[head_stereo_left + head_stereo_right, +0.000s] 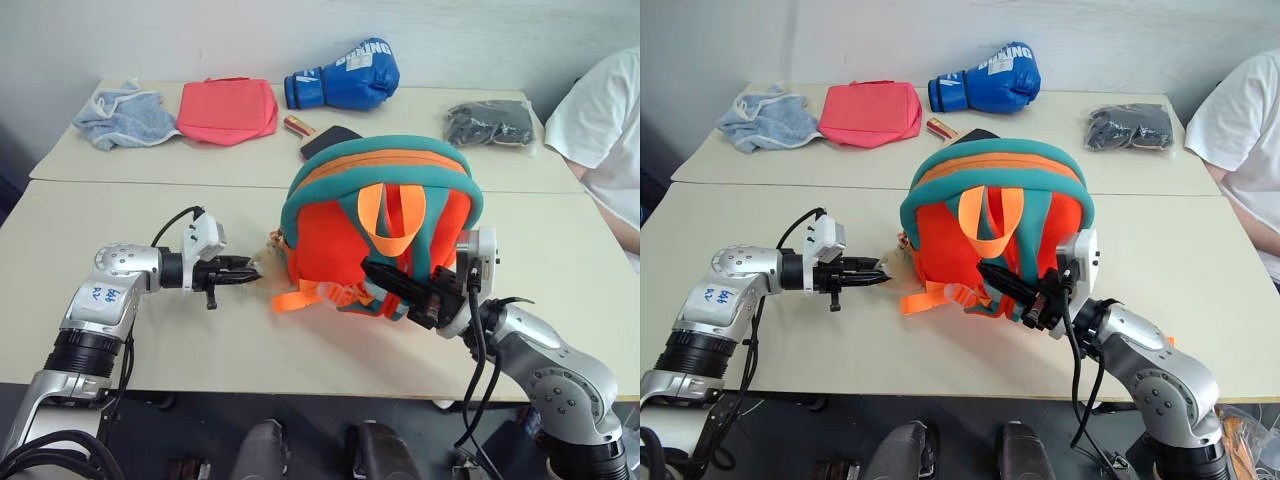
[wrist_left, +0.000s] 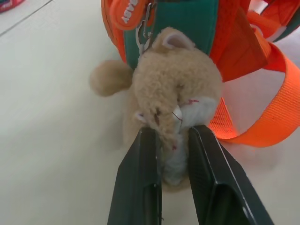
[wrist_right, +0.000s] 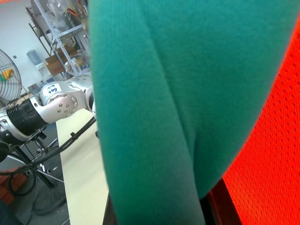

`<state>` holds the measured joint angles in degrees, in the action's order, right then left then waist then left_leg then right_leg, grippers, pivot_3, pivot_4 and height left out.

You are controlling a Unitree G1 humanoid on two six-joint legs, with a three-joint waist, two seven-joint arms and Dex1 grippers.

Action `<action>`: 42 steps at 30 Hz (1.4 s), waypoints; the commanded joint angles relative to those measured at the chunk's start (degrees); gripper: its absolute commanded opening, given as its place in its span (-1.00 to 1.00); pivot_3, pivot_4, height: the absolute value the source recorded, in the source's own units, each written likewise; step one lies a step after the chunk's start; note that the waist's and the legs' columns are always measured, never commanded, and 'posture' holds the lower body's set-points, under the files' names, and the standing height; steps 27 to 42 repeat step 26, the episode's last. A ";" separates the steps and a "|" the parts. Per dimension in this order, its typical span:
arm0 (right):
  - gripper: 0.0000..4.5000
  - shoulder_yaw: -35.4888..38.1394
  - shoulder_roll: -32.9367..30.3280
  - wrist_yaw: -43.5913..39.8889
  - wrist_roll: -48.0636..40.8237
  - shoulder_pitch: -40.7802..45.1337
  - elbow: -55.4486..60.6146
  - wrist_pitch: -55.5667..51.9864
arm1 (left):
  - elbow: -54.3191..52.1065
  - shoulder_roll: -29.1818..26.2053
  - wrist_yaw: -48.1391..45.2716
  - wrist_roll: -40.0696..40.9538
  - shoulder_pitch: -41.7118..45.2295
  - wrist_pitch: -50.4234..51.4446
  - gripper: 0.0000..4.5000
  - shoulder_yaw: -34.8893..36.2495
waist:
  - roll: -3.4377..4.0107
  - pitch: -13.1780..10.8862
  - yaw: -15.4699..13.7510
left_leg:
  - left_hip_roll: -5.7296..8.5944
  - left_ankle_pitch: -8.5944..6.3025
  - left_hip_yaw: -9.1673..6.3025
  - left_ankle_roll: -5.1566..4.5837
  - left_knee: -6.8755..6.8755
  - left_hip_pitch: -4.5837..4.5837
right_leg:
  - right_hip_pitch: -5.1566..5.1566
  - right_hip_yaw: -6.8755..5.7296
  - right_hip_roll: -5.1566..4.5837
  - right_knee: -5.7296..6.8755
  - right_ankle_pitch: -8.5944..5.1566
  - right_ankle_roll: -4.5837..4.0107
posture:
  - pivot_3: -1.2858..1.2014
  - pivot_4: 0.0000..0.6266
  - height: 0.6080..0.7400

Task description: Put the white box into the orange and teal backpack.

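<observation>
The orange and teal backpack (image 1: 380, 225) is standing upright near the front edge of the table (image 1: 150, 340), straps facing the robot, its zipped top arching in teal. The white box is not somewhere I can pick out; I cannot tell where it is.

The left gripper (image 1: 246, 271) is reaching in level from the robot's left, at the bag's lower corner. Its two black fingers (image 2: 140, 187) are sitting close together with the tan plush toy (image 2: 176, 93) pinched between them (wrist view: the toy's pale underside is squeezed in the gap, its head bulging above the tips). The toy is hanging from a clip on the teal trim, lying against the tabletop beside a loop of orange webbing strap (image 2: 276, 93).

The right gripper (image 1: 400, 292) is pressing against the bag's front on the robot's right, fingers closed on a teal shoulder strap (image 3: 154, 108), red mesh just beside.

Lying on the far table: a grey towel (image 1: 118, 113), a flat coral-red pouch (image 1: 228, 110), a blue boxing glove (image 1: 342, 74), a dark bundle (image 1: 490, 124). A person in a white sleeve (image 1: 600, 120) is sitting at the right edge.
</observation>
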<state>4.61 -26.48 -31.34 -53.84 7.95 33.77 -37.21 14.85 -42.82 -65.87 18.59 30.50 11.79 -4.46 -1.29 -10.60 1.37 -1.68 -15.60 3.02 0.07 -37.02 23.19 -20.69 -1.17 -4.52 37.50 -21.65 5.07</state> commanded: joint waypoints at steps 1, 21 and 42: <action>-1.00 -0.40 -0.09 -1.50 4.26 -0.51 0.98 4.27 | 2.04 0.17 -0.21 0.56 -1.46 -1.93 -0.54 3.35 | 0.00 0.00 0.08 | 0.00 0.00 0.00 0.00 0.00 0.00 | -0.01 -0.01 0.00 0.01 0.00 0.00 | 0.03 -0.52 1.00; 0.99 30.75 -26.30 -35.74 20.75 -23.49 -21.51 25.07 | -7.40 -11.72 -5.74 4.57 -34.38 -9.58 1.00 29.06 | 0.02 -0.02 0.20 | -0.02 -0.21 -0.01 -0.16 0.13 -0.10 | 0.22 -0.04 -0.10 -0.39 -0.01 -0.02 | 0.03 -0.52 1.00; 0.99 26.14 -24.51 -38.07 27.15 -18.77 -31.55 37.20 | -6.98 -10.39 -3.24 4.35 -35.36 -9.76 1.00 28.36 | 0.12 -0.07 0.25 | -0.04 -0.21 0.01 -0.15 0.19 -0.19 | 0.20 -0.02 -0.09 -0.32 -0.01 -0.03 | 0.03 -0.52 1.00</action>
